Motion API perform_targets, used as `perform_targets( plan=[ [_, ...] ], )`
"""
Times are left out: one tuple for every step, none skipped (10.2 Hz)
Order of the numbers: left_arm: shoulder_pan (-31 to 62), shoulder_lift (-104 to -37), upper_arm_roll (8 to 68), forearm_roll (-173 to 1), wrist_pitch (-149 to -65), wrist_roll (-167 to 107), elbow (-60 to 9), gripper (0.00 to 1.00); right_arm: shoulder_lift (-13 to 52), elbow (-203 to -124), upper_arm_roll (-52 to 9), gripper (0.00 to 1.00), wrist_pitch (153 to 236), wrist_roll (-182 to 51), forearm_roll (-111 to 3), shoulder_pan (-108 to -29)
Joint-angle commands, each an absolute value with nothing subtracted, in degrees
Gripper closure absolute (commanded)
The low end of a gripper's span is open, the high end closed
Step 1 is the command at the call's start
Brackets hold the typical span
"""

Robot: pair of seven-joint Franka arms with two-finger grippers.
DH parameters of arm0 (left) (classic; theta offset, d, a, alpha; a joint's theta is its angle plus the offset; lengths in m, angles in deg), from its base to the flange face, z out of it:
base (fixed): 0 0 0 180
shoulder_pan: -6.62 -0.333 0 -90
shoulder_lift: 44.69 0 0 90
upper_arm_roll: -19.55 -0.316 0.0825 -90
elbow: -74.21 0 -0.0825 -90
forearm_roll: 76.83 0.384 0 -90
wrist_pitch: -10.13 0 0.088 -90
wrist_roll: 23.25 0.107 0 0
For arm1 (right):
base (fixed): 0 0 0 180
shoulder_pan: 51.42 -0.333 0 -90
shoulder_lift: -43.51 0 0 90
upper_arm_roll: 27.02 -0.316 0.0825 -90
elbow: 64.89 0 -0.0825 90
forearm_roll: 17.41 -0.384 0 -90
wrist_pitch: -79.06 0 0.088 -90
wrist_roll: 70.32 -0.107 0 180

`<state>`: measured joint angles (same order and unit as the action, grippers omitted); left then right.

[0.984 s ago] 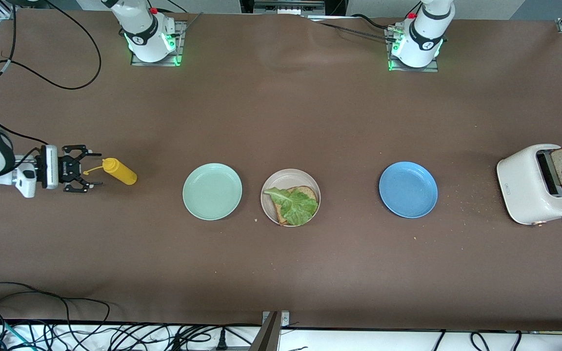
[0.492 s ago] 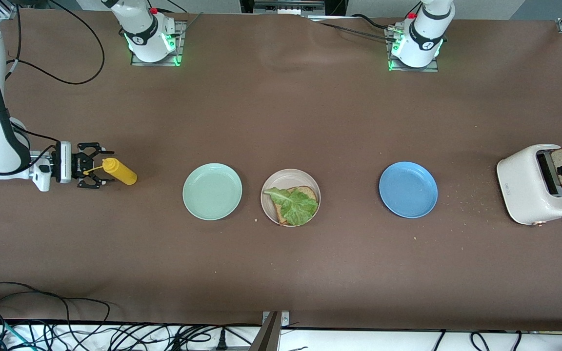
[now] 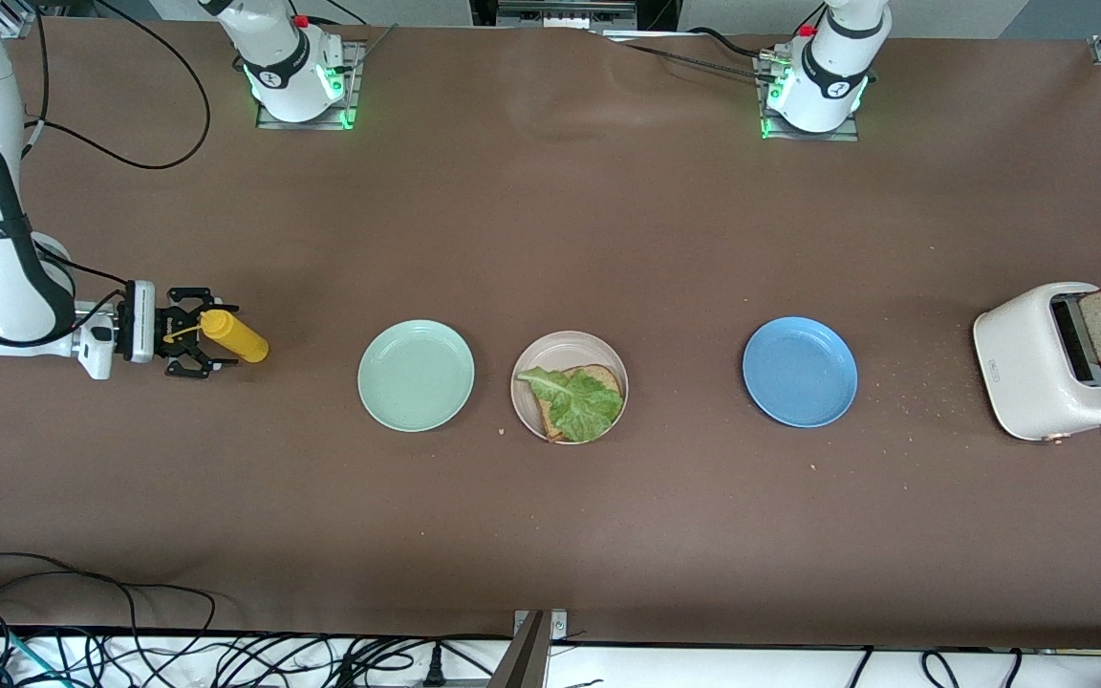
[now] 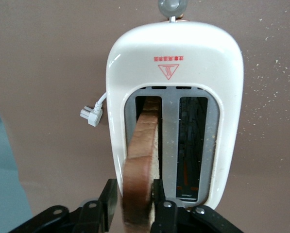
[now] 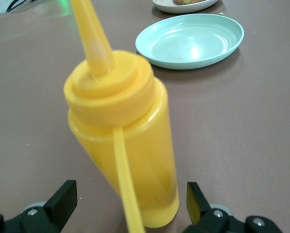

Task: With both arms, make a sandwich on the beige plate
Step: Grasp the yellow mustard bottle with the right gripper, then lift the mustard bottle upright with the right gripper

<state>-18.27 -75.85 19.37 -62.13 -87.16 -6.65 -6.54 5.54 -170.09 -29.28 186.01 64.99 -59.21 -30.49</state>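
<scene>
Two end effectors engaged: left end effector [image 4: 135, 213] closing around bread slice [image 4: 142, 165] upright in toaster [image 3: 1052, 363] slot; right end effector [image 5: 130, 204] spread wide astride lying mustard bottle [image 5: 123, 145]. Beige plate [image 3: 569, 386] mid-worktop, bearing bread and lettuce [image 3: 577, 401], untopped.

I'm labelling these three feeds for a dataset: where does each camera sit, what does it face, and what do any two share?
Front view: high across the table, facing both arm bases; shows the right gripper around the yellow bottle and the beige plate.
Left wrist view: on the left arm, looking down into the toaster; the left gripper flanks the bread slice.
Right wrist view: on the right arm, low, facing the yellow bottle between open fingers.
Shared: front and right wrist views both show the mint-green plate.
</scene>
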Motion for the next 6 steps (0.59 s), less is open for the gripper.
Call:
perform_targets(
  plan=[
    [-19.9,-74.5,19.8,-60.2,-86.6,-6.5,-7.3,0.81,6.2,-172.6,-29.7,0.14,187.9,67.9,-62.4,-30.3],
    [-20.0,-74.5,19.8,-60.7,-86.6,-7.2,-7.3,0.85,6.2,-172.8,-29.7,0.40,188.0,68.2,-63.2,-31.1],
    [-20.0,-74.5,19.8,-60.8,-86.6,-7.3,-7.2,0.96,6.2,-172.7,-29.7,0.65,188.9,69.2,-63.8,-31.6],
    [-19.9,-74.5,19.9,-61.1,-86.6,-7.3,-7.2,1.00,6.2,-172.6,-30.1,0.93,189.4,70.1,-64.4,-32.0],
    [-19.9,-74.5,19.9,-61.2,-86.6,-7.9,-7.1,1.00,6.4,-172.6,-30.5,1.00,190.3,70.1,-64.4,-32.1],
    [-19.7,-74.5,20.0,-61.2,-86.6,-8.3,-7.1,1.00,6.9,-172.0,-31.2,1.00,191.2,69.5,-64.4,-33.0]
  ],
)
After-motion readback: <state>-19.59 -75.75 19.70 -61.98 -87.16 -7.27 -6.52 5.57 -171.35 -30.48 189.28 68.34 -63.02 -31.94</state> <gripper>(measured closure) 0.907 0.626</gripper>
